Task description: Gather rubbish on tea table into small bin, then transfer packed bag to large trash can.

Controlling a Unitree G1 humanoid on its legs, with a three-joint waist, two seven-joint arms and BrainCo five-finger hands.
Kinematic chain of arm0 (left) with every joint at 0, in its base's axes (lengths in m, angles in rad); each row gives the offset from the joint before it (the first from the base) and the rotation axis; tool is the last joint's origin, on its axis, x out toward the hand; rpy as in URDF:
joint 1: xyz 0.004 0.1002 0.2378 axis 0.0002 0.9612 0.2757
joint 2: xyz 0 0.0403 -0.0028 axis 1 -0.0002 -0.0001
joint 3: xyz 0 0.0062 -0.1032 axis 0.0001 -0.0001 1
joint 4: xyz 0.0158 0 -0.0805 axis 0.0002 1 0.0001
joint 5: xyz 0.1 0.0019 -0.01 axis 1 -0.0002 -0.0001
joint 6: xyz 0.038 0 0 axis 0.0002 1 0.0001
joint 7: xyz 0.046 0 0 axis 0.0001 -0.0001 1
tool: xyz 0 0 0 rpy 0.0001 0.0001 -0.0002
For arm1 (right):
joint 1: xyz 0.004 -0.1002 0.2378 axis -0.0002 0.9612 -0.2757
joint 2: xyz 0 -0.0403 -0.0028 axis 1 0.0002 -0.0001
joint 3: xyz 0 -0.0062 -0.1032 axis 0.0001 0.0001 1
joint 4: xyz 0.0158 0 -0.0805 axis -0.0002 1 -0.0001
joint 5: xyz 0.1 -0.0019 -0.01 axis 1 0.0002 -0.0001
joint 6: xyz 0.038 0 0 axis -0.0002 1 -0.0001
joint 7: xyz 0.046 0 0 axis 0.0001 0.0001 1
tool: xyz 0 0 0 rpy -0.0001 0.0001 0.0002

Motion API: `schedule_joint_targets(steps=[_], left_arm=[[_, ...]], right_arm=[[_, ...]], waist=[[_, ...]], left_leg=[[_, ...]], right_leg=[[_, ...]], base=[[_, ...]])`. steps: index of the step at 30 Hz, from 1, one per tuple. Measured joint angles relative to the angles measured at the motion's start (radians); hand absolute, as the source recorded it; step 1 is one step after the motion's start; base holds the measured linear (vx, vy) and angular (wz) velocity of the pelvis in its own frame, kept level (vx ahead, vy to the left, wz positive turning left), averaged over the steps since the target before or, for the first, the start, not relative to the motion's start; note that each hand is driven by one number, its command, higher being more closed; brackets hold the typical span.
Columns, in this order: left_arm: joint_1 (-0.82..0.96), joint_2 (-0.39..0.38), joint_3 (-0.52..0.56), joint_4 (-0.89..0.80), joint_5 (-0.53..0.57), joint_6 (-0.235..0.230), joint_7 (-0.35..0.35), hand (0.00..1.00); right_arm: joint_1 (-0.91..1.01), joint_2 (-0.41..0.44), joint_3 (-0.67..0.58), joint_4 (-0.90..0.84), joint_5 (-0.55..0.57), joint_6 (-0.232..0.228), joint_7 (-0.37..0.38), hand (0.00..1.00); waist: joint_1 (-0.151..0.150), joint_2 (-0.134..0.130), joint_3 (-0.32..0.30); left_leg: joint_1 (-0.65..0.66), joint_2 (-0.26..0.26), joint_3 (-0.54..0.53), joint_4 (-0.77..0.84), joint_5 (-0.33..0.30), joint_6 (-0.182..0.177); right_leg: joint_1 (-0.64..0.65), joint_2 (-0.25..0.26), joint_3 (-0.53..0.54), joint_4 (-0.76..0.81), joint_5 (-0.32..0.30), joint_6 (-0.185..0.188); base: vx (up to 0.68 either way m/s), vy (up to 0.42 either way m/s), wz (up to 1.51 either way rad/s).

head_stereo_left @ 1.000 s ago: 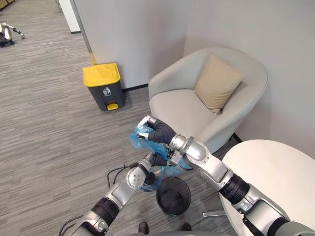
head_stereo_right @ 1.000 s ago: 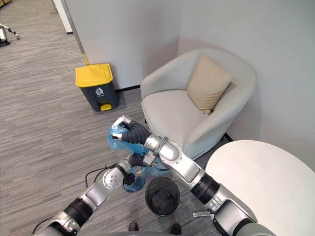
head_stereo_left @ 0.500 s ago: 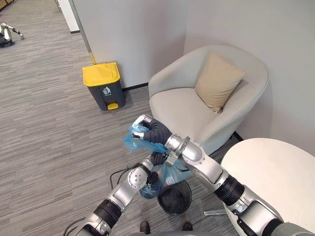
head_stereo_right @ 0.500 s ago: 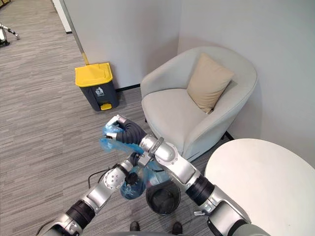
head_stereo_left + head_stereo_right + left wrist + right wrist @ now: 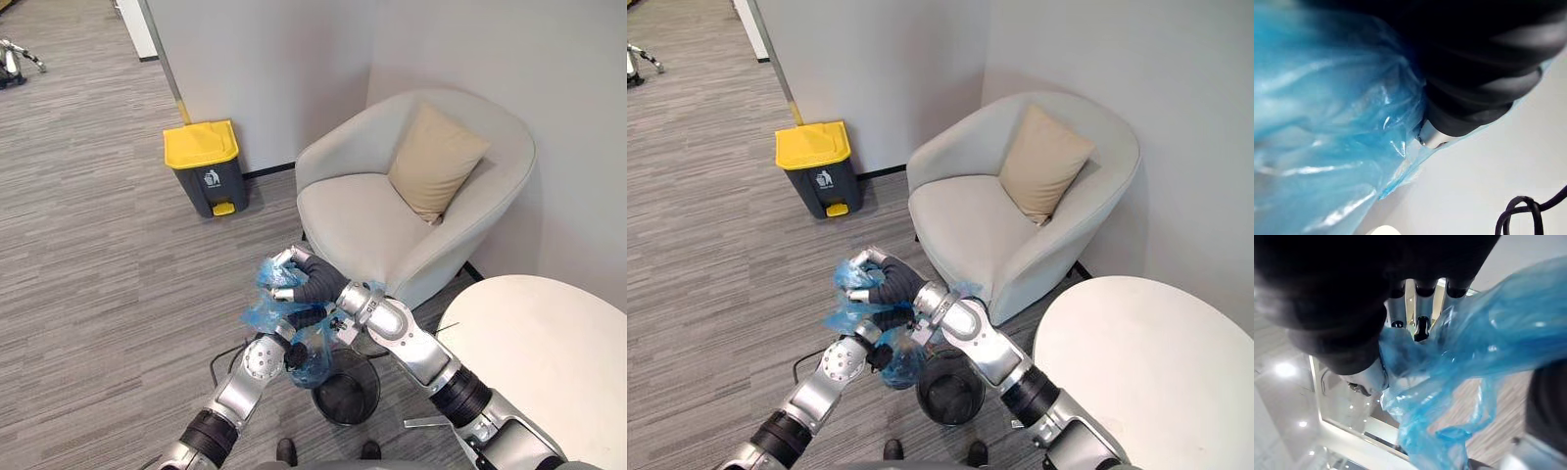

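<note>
A blue plastic bag (image 5: 315,364) hangs just above the small black mesh bin (image 5: 348,399) on the floor. My left hand (image 5: 306,319) comes up from below and is curled round the bag's neck; its wrist view shows the blue film (image 5: 1327,122) pressed close. Directly above it sits my right hand (image 5: 306,284), with its fingers (image 5: 1421,325) loosened but still half curled. The bag's crumpled top (image 5: 1474,352) still lies against them. The large grey trash can with a yellow lid (image 5: 206,168) stands by the wall, further off to the left.
A cream armchair (image 5: 353,211) with a tan cushion (image 5: 436,162) stands close behind the hands. The round white tea table (image 5: 539,352) is at the lower right. Open grey carpet (image 5: 88,245) stretches left towards the trash can.
My right hand has stayed above the left hand and its fingers have loosened from the bag's top. The left hand has tightened on the bag's neck.
</note>
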Motion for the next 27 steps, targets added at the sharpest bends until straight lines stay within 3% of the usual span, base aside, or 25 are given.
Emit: schedule_joint_targets(steps=[9, 16, 22, 27], left_arm=[[0.073, 0.02, 0.107, -0.001, 0.0, 0.0, 0.011, 1.0], [0.142, 0.018, 0.236, -0.006, 0.0, 0.001, 0.048, 1.0], [0.218, -0.031, 0.371, -0.008, -0.002, 0.014, 0.079, 1.0], [0.252, -0.078, 0.469, 0.074, -0.081, 0.037, 0.086, 1.0]], right_arm=[[0.071, -0.138, -0.124, -0.119, -0.219, -0.048, -0.104, 0.0], [0.167, -0.17, -0.294, -0.211, -0.369, -0.076, -0.237, 0.0], [0.357, -0.038, -0.461, -0.192, -0.364, -0.072, -0.258, 0.0], [0.471, 0.095, -0.578, 0.056, -0.178, -0.023, -0.205, 0.0]], waist=[[0.002, -0.01, 0.005], [0.001, -0.012, 0.005], [0.0, -0.013, 0.005], [-0.003, -0.014, 0.004]], left_leg=[[0.001, -0.008, -0.001, -0.001, 0.003, 0.005], [0.012, -0.012, 0.002, -0.001, 0.002, 0.005], [0.004, -0.011, 0.004, -0.001, -0.001, 0.002], [0.002, -0.011, 0.003, 0.0, -0.002, 0.001]], right_leg=[[0.0, 0.0, -0.002, 0.005, -0.002, 0.0], [-0.004, 0.0, 0.0, 0.031, -0.022, 0.006], [-0.015, -0.001, 0.002, 0.031, -0.023, 0.005], [-0.011, 0.001, 0.001, 0.021, -0.018, 0.004]], base=[[0.0, 0.0, 0.0], [0.0, 0.0, 0.0], [0.0, 0.0, 0.0], [0.0, 0.0, 0.0]])
